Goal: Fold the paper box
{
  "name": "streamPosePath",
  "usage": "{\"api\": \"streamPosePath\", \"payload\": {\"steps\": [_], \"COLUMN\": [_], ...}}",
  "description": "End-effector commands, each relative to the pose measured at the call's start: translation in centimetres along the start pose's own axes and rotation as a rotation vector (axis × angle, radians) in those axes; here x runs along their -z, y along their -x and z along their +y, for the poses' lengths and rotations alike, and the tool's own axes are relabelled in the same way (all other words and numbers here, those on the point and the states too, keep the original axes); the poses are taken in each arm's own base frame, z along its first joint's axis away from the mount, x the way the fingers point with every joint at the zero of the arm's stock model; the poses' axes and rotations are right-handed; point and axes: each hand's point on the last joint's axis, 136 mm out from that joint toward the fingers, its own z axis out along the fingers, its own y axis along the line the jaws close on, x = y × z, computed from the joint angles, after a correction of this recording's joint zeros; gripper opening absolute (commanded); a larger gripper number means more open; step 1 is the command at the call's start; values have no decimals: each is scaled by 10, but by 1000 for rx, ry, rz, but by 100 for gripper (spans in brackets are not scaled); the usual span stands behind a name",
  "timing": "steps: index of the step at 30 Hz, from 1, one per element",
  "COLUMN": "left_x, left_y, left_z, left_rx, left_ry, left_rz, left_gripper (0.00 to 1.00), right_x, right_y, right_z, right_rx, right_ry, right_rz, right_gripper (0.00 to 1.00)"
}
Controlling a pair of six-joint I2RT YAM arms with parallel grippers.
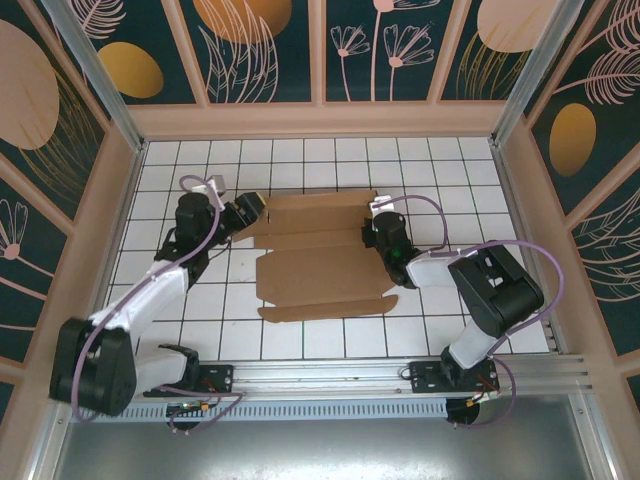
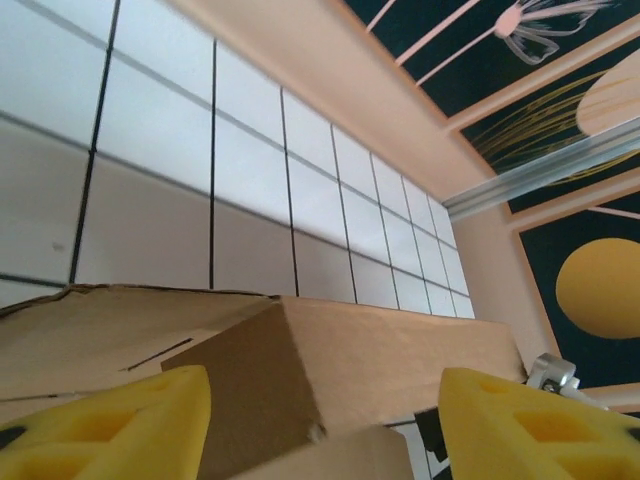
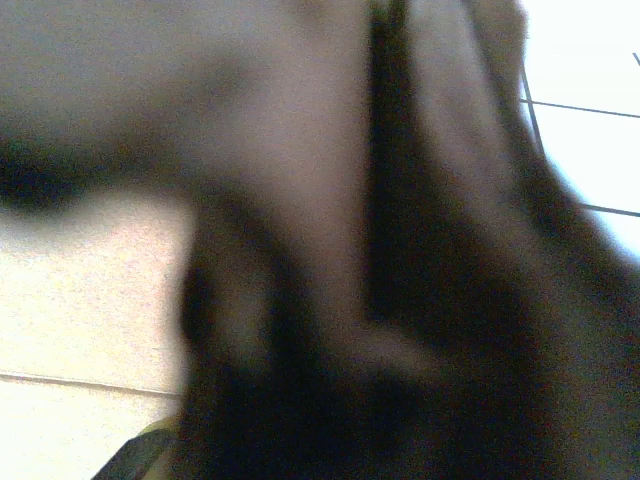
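Note:
The paper box (image 1: 320, 272) is a brown cardboard sheet lying on the white tiled floor, its far strip folded up into a low wall. My left gripper (image 1: 248, 214) is at the box's far left corner. In the left wrist view its yellow fingertips (image 2: 130, 425) stand wide apart, open, with the raised corner of the paper box (image 2: 400, 350) between them. My right gripper (image 1: 376, 226) is at the far right corner. There, blurred dark cardboard (image 3: 250, 120) sits right against the lens and hides the jaws.
Wooden walls (image 1: 320, 120) ring the tiled floor (image 1: 300, 160) on the far side, left and right. An aluminium rail (image 1: 400, 375) carrying both arm bases runs along the near edge. The right arm's cable (image 1: 440, 210) loops over the tiles beside the box.

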Motion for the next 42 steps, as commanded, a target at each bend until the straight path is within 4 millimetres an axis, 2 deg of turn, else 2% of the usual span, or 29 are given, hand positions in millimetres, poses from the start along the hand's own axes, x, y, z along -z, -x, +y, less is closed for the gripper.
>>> {"api": "streamPosePath", "payload": {"steps": [1,4,6,10,12,16,18,21,27,32,36,42], "left_x": [17,16,15,4,-6,-27,-34,-42,-57,-63,-61,-63], "left_y": [-6,-30,-43,-69,-76,-82,-84,-83,-83,-80,-77,-88], "left_z": [18,38,56,87,90,91,99,113,125,137,145,150], "left_rx": [-58,-23,-7,6,7,-40,-41,-54,-72,-101,-131,-129], "left_ry": [79,120,172,297,319,366,407,471,512,566,610,599], "left_rz": [-29,41,79,181,215,257,270,270,284,285,280,314], "left_gripper": [48,26,16,13,15,25,28,35,47,50,53,57], "right_x": [3,3,3,2,1,0,0,-1,-1,-2,-1,-1], "right_y": [8,8,7,6,4,1,0,1,0,0,1,-1], "right_z": [-5,-5,-4,-2,0,0,1,1,1,2,2,3], "right_rx": [-26,-28,-28,-30,-29,-29,-30,-28,-31,-32,-33,-37], "right_ry": [-16,-14,-12,1,8,11,13,14,15,17,21,27], "right_rz": [-4,-3,-2,0,6,14,16,17,17,15,14,15], "right_gripper": [17,17,17,17,17,17,17,17,16,16,16,17]}}
